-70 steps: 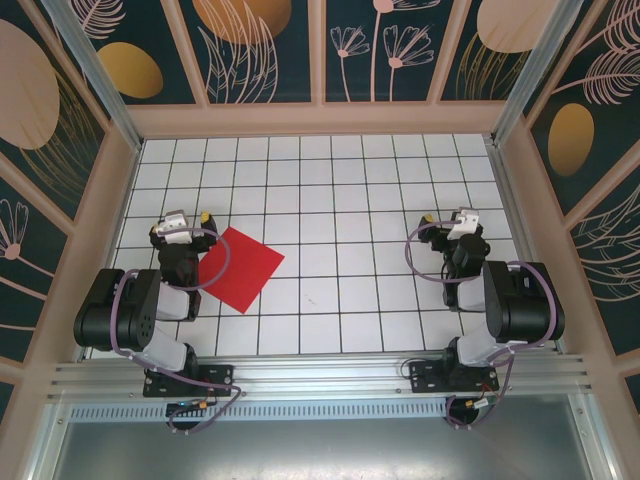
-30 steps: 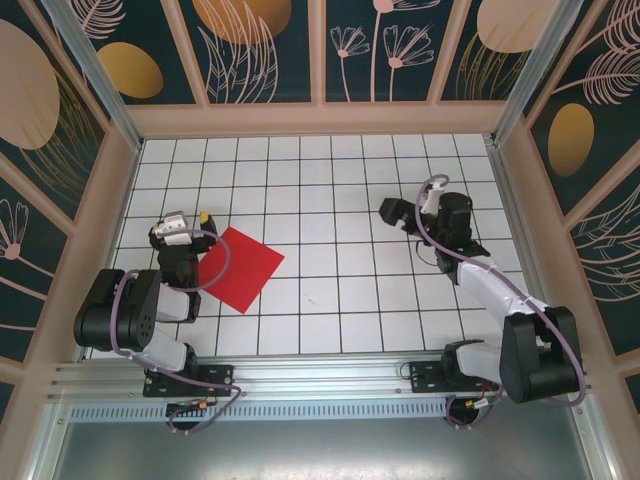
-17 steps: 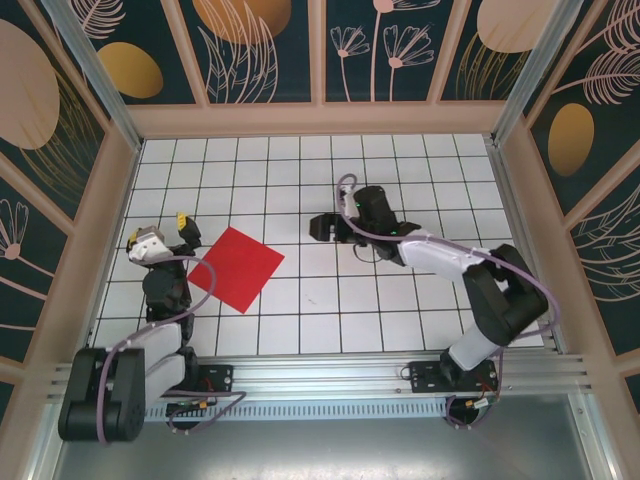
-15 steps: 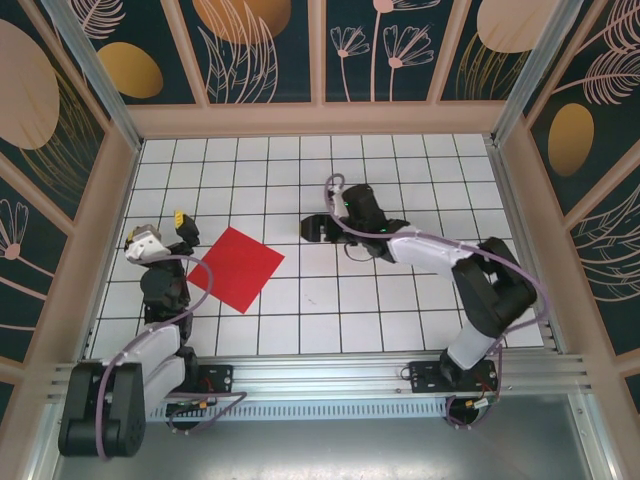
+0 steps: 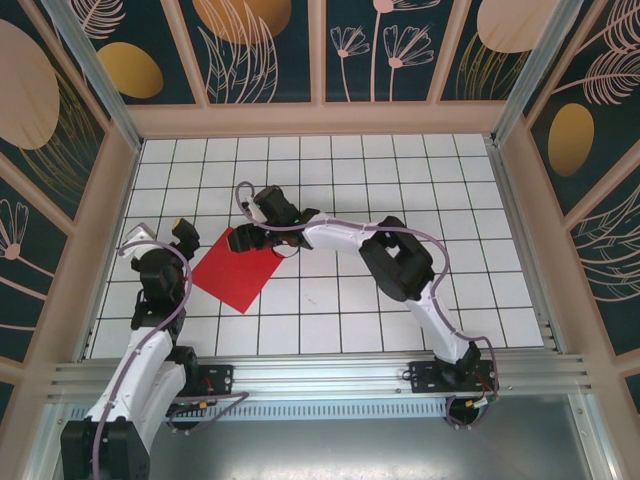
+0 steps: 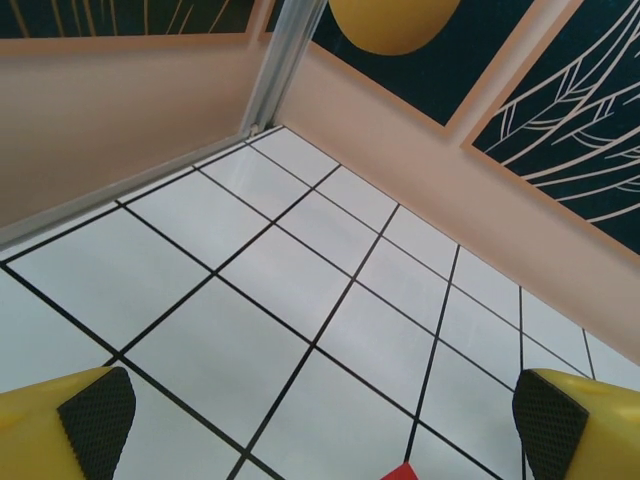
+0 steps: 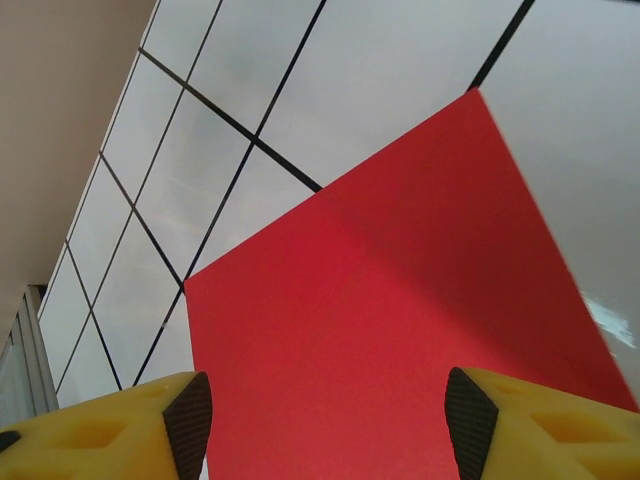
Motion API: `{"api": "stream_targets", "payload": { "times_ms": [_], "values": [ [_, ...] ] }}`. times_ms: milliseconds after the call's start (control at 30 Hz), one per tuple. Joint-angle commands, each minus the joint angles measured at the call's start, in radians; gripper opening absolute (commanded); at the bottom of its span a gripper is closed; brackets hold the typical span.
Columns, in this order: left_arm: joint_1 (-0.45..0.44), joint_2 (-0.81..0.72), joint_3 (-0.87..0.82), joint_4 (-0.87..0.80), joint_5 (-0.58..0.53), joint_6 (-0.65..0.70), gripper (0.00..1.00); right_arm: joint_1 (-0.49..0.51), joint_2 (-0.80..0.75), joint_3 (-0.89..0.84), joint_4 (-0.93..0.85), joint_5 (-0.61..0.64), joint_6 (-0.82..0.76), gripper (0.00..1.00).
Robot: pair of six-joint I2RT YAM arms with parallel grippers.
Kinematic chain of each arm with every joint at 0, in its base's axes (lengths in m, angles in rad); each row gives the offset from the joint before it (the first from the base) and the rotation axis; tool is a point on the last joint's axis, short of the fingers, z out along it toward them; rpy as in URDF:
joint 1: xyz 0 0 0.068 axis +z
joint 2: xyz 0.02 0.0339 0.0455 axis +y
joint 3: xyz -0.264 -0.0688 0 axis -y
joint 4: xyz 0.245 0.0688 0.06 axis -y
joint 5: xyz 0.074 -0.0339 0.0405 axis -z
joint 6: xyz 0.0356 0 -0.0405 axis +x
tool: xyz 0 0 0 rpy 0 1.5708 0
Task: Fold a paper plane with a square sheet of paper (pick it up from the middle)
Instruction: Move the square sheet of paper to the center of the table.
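one plain red sheet of paper [image 5: 232,279] lies beneath the right end effector [image 7: 330,420].

Bright red square sheet of paper [image 5: 238,278], white black-gridded table [image 5: 400,180], yellow black-padded right tool [image 7: 328,425], teal floral walls [image 5: 280,70]

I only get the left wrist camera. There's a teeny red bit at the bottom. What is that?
Observer: That's one corner of the paper. It's a whole red square, lying flat and not folded yet.
Child: Where's the other gripper?
Observer: The right gripper is stretched right across, over the paper's far corner.
Child: Is it holding the paper?
Observer: No. Its wrist camera shows its fingers apart, with the flat sheet spreading out beyond them.
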Motion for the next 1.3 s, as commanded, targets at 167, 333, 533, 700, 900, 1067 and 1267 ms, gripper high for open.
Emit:
{"api": "stream_targets", "payload": {
  "times_ms": [167, 333, 533, 700, 900, 1067, 1267],
  "values": [
    [0.006, -0.045, 0.02, -0.119, 0.079, -0.079, 0.99, -0.011, 0.168, 0.18, -0.183, -0.043, 0.016, 0.64],
    [0.007, -0.042, 0.032, -0.123, 0.154, -0.097, 0.99, -0.043, 0.142, 0.073, -0.193, 0.014, 0.049, 0.59],
    [0.006, -0.004, 0.04, -0.095, 0.311, -0.118, 0.98, -0.085, -0.028, -0.21, -0.103, 0.103, 0.064, 0.58],
    [0.006, 0.077, 0.057, -0.087, 0.447, -0.123, 0.98, -0.128, -0.197, -0.439, -0.048, 0.188, 0.09, 0.58],
    [0.006, 0.163, 0.06, -0.067, 0.606, -0.139, 0.98, -0.195, -0.416, -0.693, -0.017, 0.301, 0.123, 0.58],
    [0.0, 0.196, 0.055, -0.067, 0.707, -0.148, 0.97, -0.257, -0.595, -0.83, -0.046, 0.396, 0.134, 0.56],
    [-0.037, 0.191, 0.036, -0.076, 0.748, -0.146, 0.97, -0.233, -0.742, -0.892, -0.024, 0.307, 0.06, 0.57]
  ]
}}
